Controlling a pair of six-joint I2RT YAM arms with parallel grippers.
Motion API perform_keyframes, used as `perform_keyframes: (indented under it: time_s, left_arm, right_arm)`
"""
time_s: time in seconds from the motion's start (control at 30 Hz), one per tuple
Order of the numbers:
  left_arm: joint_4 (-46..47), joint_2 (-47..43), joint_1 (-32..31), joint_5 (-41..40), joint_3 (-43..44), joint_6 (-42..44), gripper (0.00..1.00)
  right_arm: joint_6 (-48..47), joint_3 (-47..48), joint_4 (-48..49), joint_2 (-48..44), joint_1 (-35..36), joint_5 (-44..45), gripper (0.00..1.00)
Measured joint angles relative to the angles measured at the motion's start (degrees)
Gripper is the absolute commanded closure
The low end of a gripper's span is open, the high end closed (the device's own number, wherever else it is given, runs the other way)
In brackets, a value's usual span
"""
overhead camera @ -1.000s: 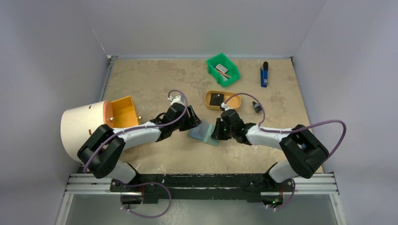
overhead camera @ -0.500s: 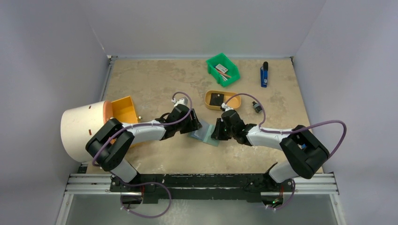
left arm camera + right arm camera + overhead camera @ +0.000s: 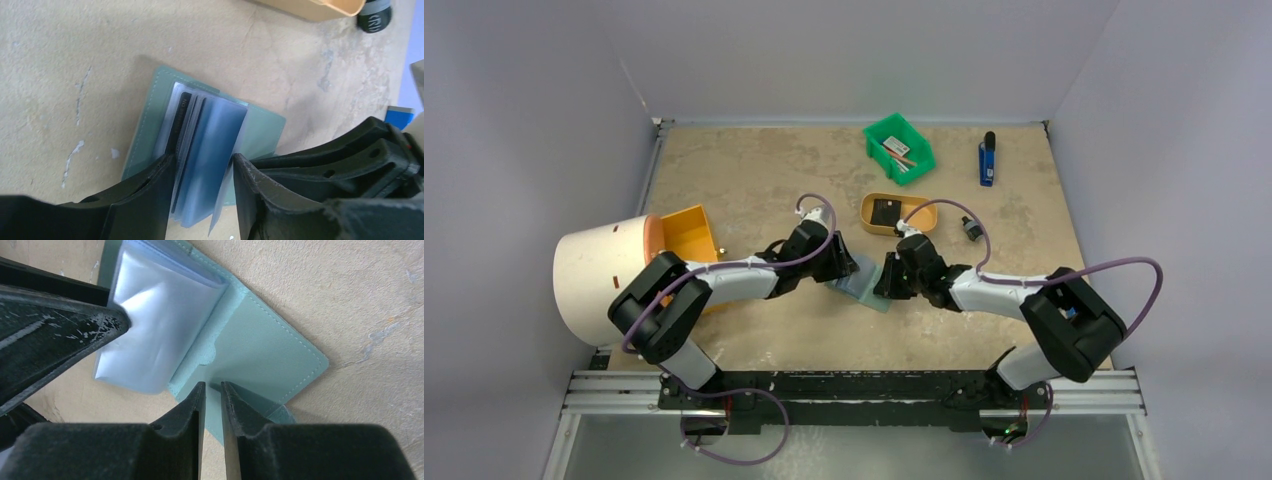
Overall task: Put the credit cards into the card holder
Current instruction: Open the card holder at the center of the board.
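Observation:
The grey-green card holder (image 3: 865, 287) lies open on the table between my two grippers. In the left wrist view its cover (image 3: 150, 112) is spread and its pale blue-grey pockets (image 3: 212, 135) stand up. A black credit card (image 3: 181, 117) sits edge-on among those pockets. My left gripper (image 3: 200, 172) is open, its fingers straddling the pocket leaves. My right gripper (image 3: 212, 386) is nearly closed, pressing on the card holder's cover (image 3: 260, 345) beside the pockets (image 3: 155, 335). Another black card (image 3: 883, 212) lies in the tan tray.
The tan oval tray (image 3: 916, 225) stands just behind the card holder, with a black knob (image 3: 971, 231) to its right. A green bin (image 3: 898, 147) and a blue tool (image 3: 987, 160) are at the back. An orange bin (image 3: 686, 238) and a white cylinder (image 3: 602, 275) stand at the left.
My left gripper has moved right, onto the card holder's pockets. The right gripper and the card holder have stayed where they were.

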Motion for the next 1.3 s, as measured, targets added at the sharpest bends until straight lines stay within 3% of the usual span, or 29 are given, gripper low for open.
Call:
perform_keyframes:
  time_s: [0.13, 0.43, 0.87, 1.3]
  left_arm:
    - [3.63, 0.0, 0.11, 1.62, 0.0, -0.68, 0.64]
    - [8.2, 0.11, -1.03, 8.39, 0.0, -3.04, 0.64]
    - [9.55, 3.76, -1.22, 9.7, 0.15, -3.5, 0.7]
    - [2.56, 6.19, -2.43, 2.19, 3.76, -1.57, 0.97]
  right_arm:
    - [0.04, -0.44, 0.59, -0.31, -0.02, 0.0, 0.75]
    - [1.42, -2.21, 3.04, -1.46, -0.42, -0.55, 0.65]
    - [4.17, -6.88, 0.68, -8.48, -3.32, -0.2, 0.62]
    - [7.43, -10.54, -0.2, -12.26, -12.46, -7.76, 0.63]
